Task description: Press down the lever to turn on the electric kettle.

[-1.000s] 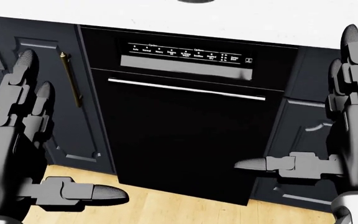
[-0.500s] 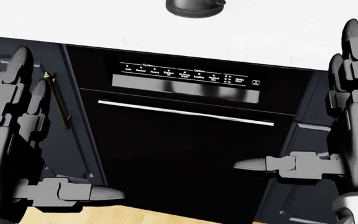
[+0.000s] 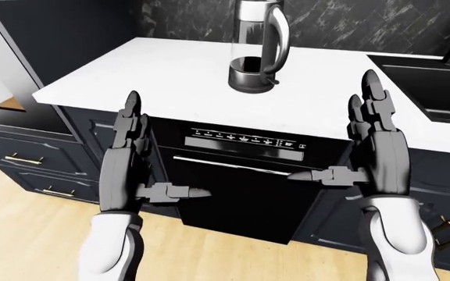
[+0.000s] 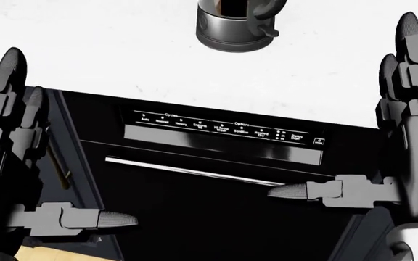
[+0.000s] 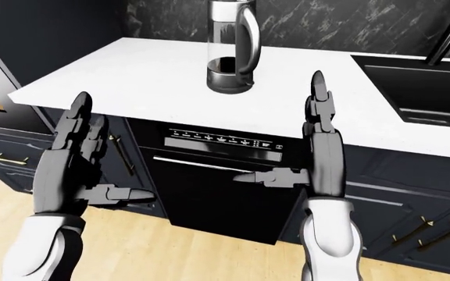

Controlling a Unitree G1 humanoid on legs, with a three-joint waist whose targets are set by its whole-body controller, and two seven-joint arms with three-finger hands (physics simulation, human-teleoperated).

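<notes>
Stood facing the electric kettle (image 3: 258, 45) on the white counter (image 3: 170, 70), left hand (image 3: 129, 161) and right hand (image 3: 377, 149) both spread open, gripping nothing.

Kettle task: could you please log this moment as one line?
phase: approach | kettle: on counter, untouched | left hand: open, empty | right hand: open, empty | below: dishwasher

White counter (image 3: 170, 70), dark cabinets (image 5: 413, 187) (brass handles)
</notes>
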